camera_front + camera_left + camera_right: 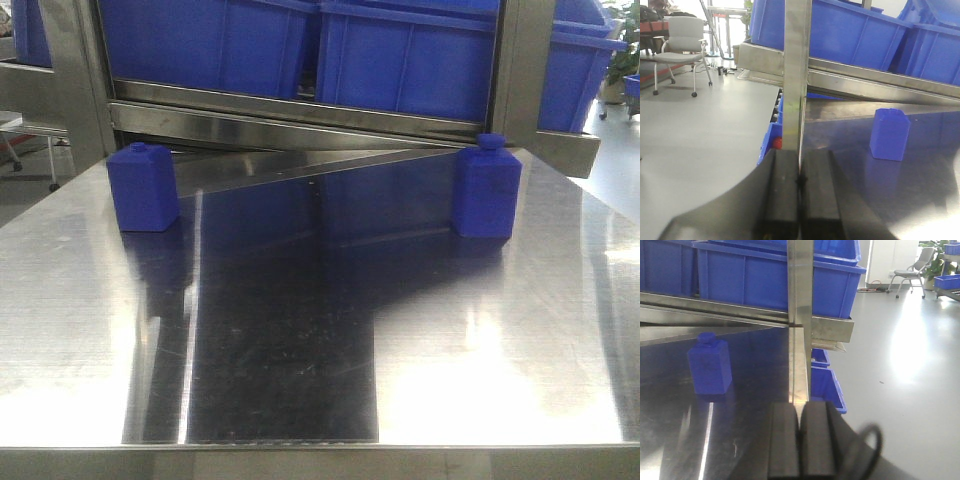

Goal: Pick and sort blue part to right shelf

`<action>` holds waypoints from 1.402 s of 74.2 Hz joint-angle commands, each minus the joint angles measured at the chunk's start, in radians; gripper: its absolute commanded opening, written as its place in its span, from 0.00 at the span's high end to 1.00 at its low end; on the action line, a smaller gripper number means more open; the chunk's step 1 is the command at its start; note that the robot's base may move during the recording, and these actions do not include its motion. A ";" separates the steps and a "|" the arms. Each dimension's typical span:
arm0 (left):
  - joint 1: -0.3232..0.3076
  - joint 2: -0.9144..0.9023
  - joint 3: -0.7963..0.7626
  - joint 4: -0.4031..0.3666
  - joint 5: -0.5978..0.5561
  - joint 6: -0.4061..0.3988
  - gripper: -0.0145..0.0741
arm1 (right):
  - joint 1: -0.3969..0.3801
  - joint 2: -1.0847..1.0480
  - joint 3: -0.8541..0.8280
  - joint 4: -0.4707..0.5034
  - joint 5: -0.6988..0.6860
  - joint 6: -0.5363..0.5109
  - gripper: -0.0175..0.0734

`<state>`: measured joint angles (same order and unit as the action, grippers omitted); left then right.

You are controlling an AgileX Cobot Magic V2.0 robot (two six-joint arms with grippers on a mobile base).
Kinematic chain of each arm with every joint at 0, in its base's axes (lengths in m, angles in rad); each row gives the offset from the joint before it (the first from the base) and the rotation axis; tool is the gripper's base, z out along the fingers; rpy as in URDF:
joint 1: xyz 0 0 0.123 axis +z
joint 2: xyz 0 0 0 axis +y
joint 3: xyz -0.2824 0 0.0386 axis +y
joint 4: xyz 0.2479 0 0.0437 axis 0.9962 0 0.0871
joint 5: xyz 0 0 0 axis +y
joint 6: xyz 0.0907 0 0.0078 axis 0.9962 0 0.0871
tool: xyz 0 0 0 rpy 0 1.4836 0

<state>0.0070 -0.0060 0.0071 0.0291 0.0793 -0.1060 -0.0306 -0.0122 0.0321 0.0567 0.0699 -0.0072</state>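
Two blue parts stand upright on the steel table (420, 360), each a small block with a cap on top. One blue part (143, 188) is at the far left and shows in the left wrist view (889, 134). The other blue part (487, 187) is at the far right and shows in the right wrist view (710, 365). My left gripper (800, 180) is shut with nothing in it, well short of the left part. My right gripper (800, 425) is also shut and empty, to the right of the right part. Neither gripper shows in the front view. The shelf (300, 125) runs behind the table.
Large blue bins (400, 50) sit on the slanted steel shelf. Upright steel posts (797, 75) (801, 315) stand straight ahead of each gripper. More blue bins (827, 387) sit low beside the table's right edge. An office chair (682, 45) stands on the floor at left.
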 commanded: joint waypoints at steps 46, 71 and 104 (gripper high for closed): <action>-0.001 -0.020 0.018 -0.013 -0.267 -0.003 0.69 | 0.000 -0.019 -0.022 -0.007 -0.090 -0.005 0.74; -0.020 0.179 -0.435 -0.001 0.056 -0.001 0.63 | 0.000 -0.019 -0.022 -0.007 -0.090 -0.005 0.74; -0.213 0.761 -0.870 -0.029 0.429 0.000 0.19 | 0.000 -0.019 -0.022 -0.007 -0.090 -0.005 0.74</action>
<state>-0.1624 0.6678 -0.7905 0.0189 0.5231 -0.1060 -0.0306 -0.0122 0.0321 0.0567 0.0699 -0.0072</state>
